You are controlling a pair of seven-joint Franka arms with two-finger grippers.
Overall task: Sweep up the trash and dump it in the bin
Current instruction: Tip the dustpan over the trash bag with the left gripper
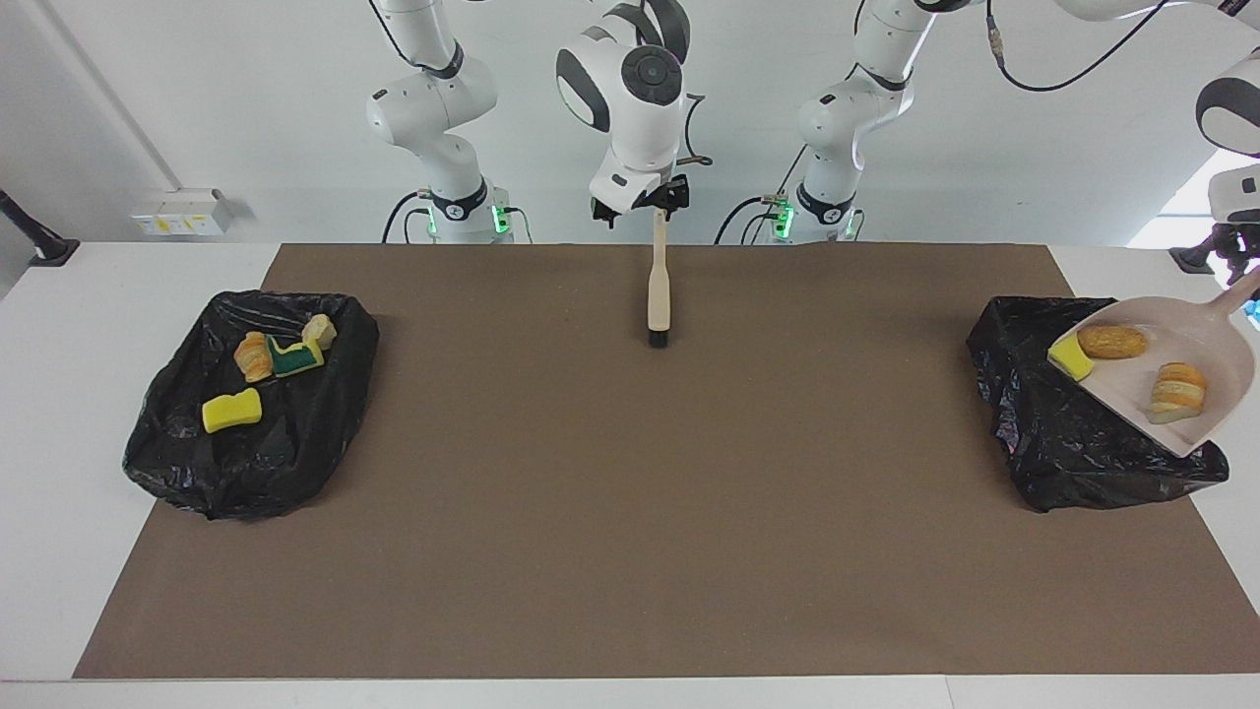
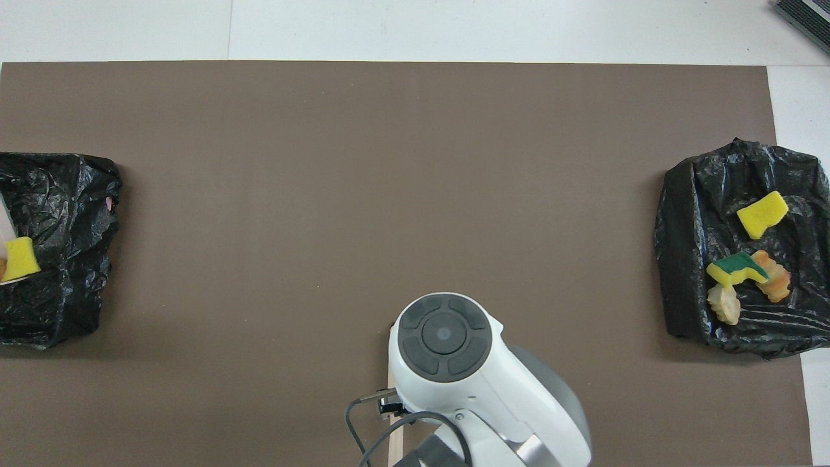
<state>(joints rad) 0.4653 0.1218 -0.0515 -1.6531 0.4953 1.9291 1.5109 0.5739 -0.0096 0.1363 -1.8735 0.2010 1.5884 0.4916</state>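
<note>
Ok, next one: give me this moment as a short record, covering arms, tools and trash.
left gripper: shut on dustpan handle, over bin bag at left arm's end
dustpan: tilted; holds yellow sponge, bread roll, croissant
right gripper: over brush handle's end
brush: lying on mat
other bin bag: four trash pieces inside
</note>
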